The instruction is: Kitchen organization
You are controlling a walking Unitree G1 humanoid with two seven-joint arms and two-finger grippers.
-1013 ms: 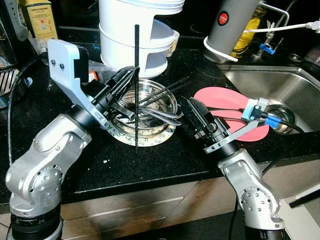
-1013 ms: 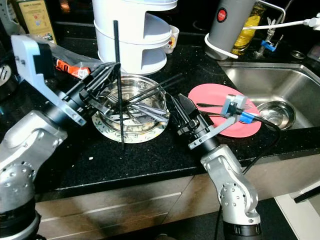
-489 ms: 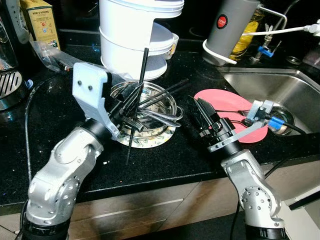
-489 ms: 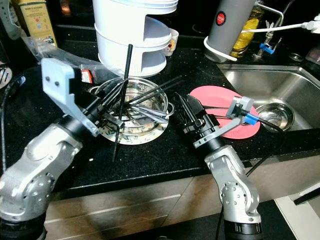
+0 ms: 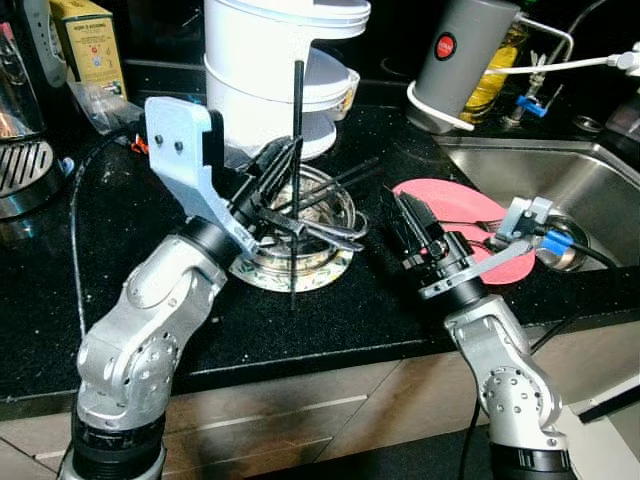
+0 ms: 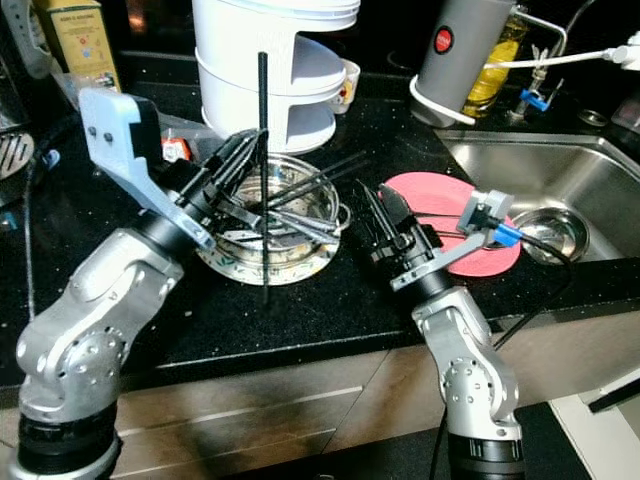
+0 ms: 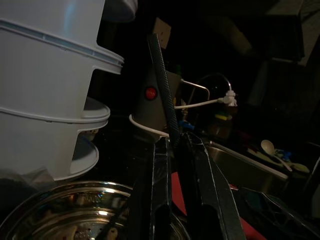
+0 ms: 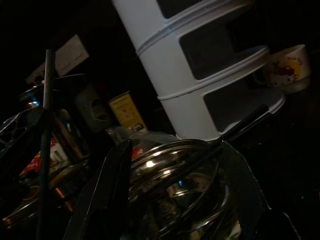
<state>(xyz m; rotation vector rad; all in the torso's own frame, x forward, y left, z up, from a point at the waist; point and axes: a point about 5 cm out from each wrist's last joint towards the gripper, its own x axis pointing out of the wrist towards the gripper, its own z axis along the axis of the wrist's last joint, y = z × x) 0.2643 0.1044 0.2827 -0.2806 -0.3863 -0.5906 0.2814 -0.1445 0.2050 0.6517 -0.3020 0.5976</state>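
My left gripper (image 5: 279, 168) is shut on a long black chopstick (image 5: 296, 120) and holds it upright over a steel bowl (image 5: 335, 203). The bowl stands on a patterned plate (image 5: 262, 275) and holds several black chopsticks and metal utensils. In the left wrist view the chopstick (image 7: 163, 85) rises from between the two fingers (image 7: 161, 195). My right gripper (image 5: 402, 212) is open, low over the black counter just right of the bowl, pointing at it. The right wrist view shows the bowl (image 8: 192, 192) close ahead.
A pink plate (image 5: 440, 195) with a dark utensil lies right of the bowl, beside the sink (image 5: 540, 175), which holds a small steel bowl (image 5: 562, 248). A white tiered stand (image 5: 262, 75), grey water filter and yellow box (image 5: 82, 45) line the back. A coffee machine (image 5: 20, 150) stands far left.
The chopstick in my left gripper leaned half a second ago and now stands upright again, a little higher. The right gripper has hardly moved. The camera has shifted slightly.
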